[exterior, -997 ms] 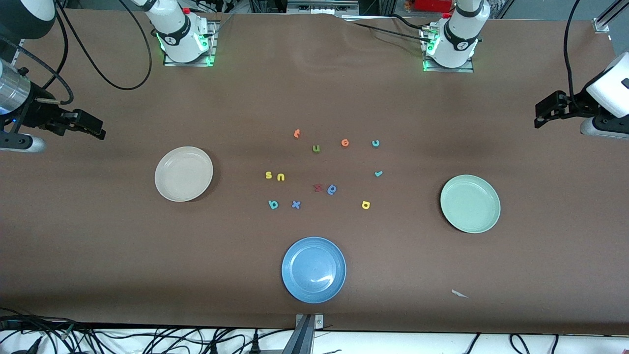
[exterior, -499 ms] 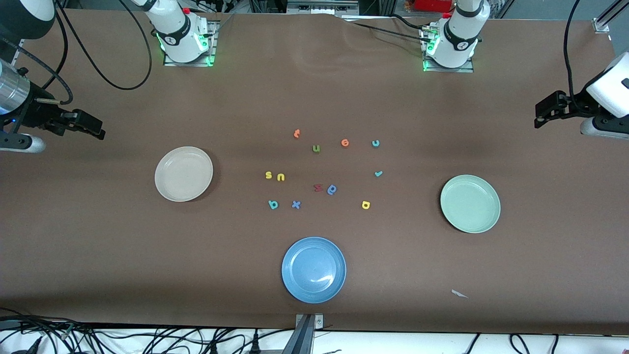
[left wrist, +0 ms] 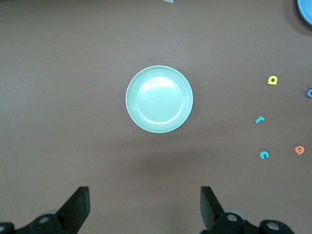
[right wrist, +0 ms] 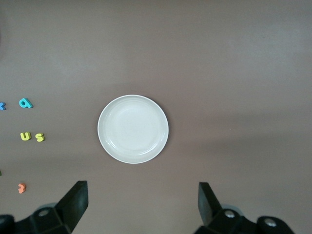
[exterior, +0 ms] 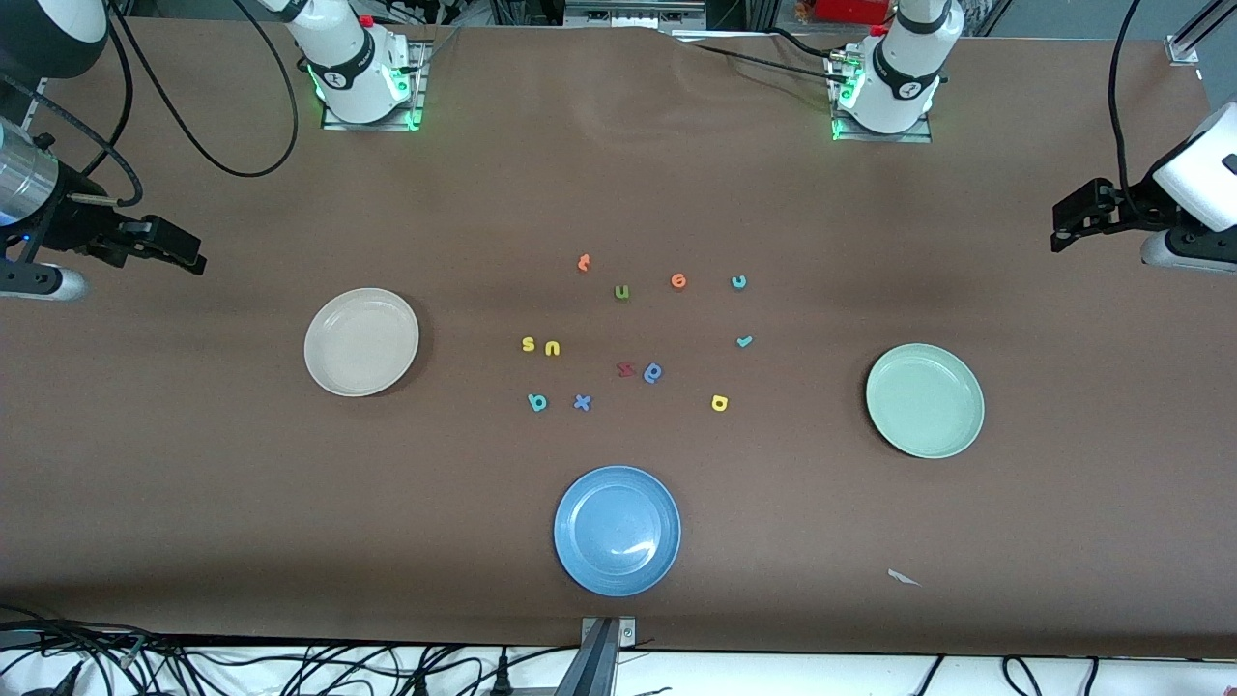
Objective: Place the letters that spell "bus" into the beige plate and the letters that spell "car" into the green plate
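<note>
Both end effectors, left (exterior: pixel 1065 224) and right (exterior: pixel 184 253), hang open above the worktop ends; a mistaken grab of the olive u (exterior: pixel 621 292) could spoil "bus".

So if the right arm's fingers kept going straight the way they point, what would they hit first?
Probably bare table just short of the beige plate; the open right gripper points down there, though depth is unclear.

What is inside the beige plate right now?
Nothing: the beige plate shows only its bare inner surface in both the front and right wrist views. The yellow s and yellow u lie on the table beside it.
</note>
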You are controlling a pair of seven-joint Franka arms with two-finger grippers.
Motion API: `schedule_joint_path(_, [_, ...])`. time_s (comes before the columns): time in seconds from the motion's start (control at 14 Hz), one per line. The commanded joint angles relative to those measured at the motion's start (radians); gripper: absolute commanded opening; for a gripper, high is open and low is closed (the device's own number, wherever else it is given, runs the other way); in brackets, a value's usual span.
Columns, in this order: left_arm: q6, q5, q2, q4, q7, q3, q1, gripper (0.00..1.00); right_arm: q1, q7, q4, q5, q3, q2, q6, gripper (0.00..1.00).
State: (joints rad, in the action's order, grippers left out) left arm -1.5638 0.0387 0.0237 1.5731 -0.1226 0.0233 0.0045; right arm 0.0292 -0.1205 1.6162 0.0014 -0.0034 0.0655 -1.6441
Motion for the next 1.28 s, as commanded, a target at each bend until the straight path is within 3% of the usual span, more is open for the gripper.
schedule_joint_path(0.0, [0.013, -0.006, -0.013, 0.005, -0.014, 0.0, 0.003, 1.0, 0.001, 0.001, 0.002, -0.035, 0.0, -0.001, -0.008, 1.0])
schedule_joint_path(0.93, [0.013, -0.006, -0.015, 0.005, -0.014, 0.001, 0.003, 1.0, 0.009, 0.004, -0.013, -0.037, 0.005, 0.04, -0.026, 1.0])
schedule_joint_path(1.21, [0.013, -0.008, -0.013, 0.005, -0.012, 0.0, 0.003, 1.0, 0.108, -0.014, -0.007, -0.034, 0.005, 0.105, -0.008, 1.0])
